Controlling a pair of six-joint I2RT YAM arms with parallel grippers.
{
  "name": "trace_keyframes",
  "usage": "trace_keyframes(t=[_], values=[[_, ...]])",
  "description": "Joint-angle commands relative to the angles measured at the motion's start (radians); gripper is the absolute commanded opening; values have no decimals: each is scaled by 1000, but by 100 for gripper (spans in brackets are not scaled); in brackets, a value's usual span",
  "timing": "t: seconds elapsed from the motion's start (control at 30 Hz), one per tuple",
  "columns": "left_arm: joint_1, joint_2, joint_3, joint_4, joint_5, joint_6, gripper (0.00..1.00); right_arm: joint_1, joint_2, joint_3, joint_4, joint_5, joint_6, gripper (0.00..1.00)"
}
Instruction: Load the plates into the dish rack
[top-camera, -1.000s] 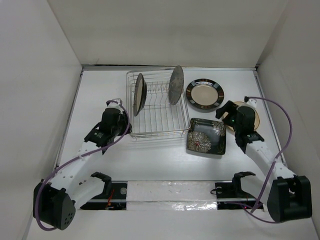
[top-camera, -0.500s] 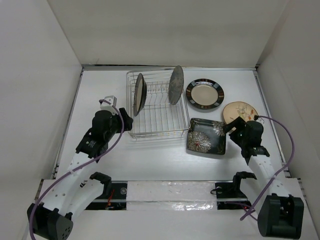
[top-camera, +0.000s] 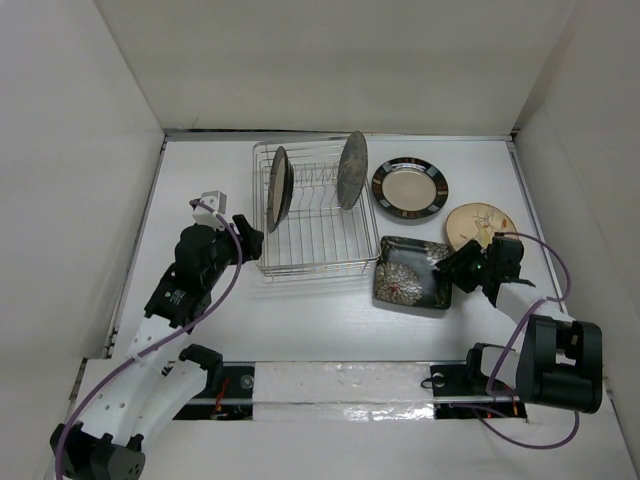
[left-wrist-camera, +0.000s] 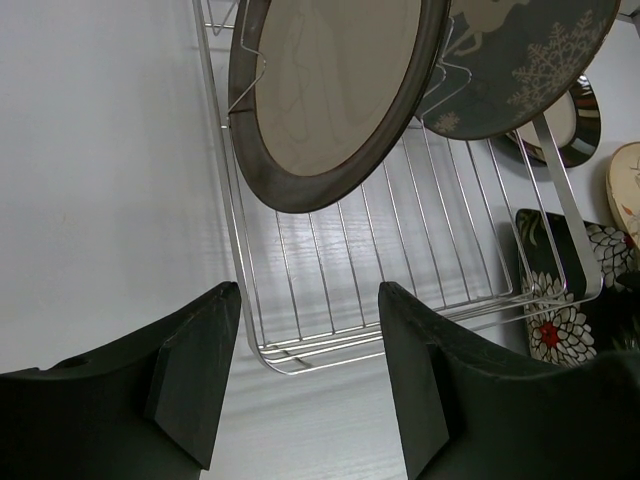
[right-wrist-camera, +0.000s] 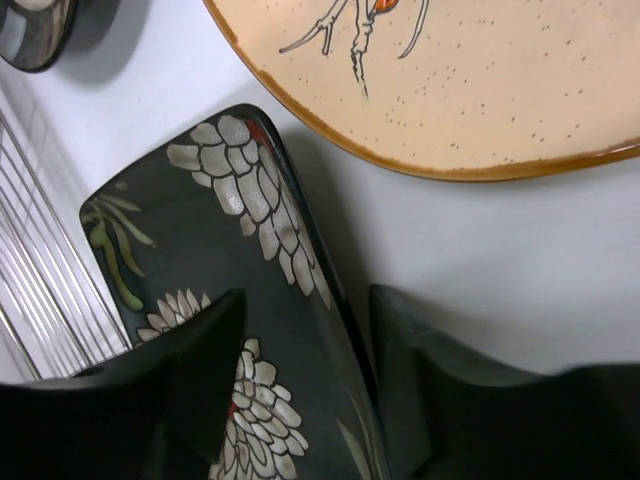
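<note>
My right gripper, spread, straddles the right rim of the black square plate, left gripper spread empty; a shallow pinch may slip off it.

No legible txt or labels

The silver wire dish rack is thin bright metal that glints. The round cream plate with a brown rim has a matt face and a smooth plain edge; the round grey-blue plate with white snowflake print is smooth, softly sheened. The black square plate with white flowers is glazed, with a low gloss; the round cream speckled plate with an amber rim looks matt. The white bench is smooth, faintly reflective. The fingers of the left claw are matt black plastic.
</note>
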Motion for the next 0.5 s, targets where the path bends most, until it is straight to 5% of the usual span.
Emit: trace_keyframes(t=[0.0, 0.27, 0.47], values=[[5, -3, 28, 40, 1, 13, 55, -5, 13, -10, -25, -31, -28, 54], [5, -24, 31, 37, -13, 18, 55, 58, 77, 68, -117, 4, -77, 55], [5, -55, 33, 32, -33, 24, 54, 80, 154, 122, -179, 7, -111, 40]])
